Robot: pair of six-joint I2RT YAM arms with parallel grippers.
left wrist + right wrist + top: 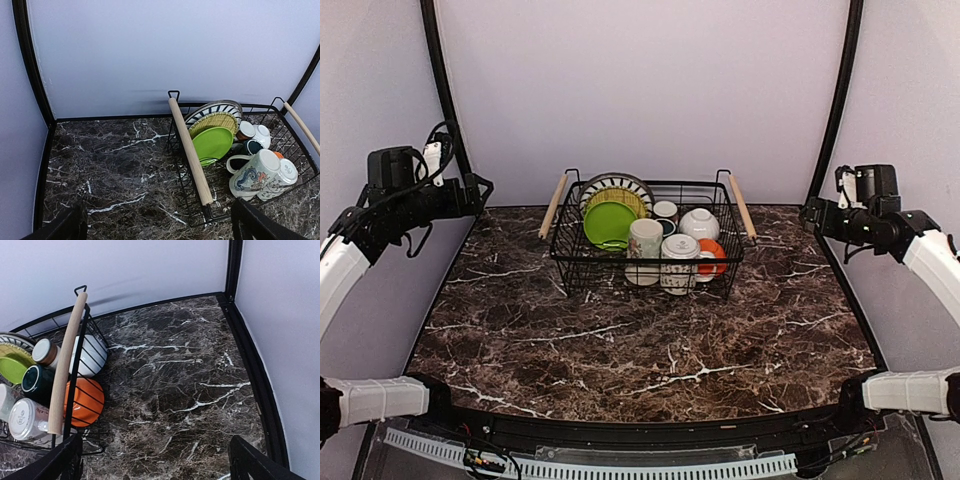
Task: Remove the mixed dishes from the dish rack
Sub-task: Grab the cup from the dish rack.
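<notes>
The black wire dish rack stands at the back middle of the marble table. It holds a lime-green plate, a yellow plate and a grey patterned plate on edge. It also holds two pale mugs, a dark green mug, a brown-and-white cup, a white bowl and an orange bowl. My left gripper is open and empty, raised left of the rack. My right gripper is open and empty, raised right of it.
Light wooden handles run along the rack's short sides. The dark marble tabletop spreads in front of the rack. Grey walls and black curved posts close the back and sides.
</notes>
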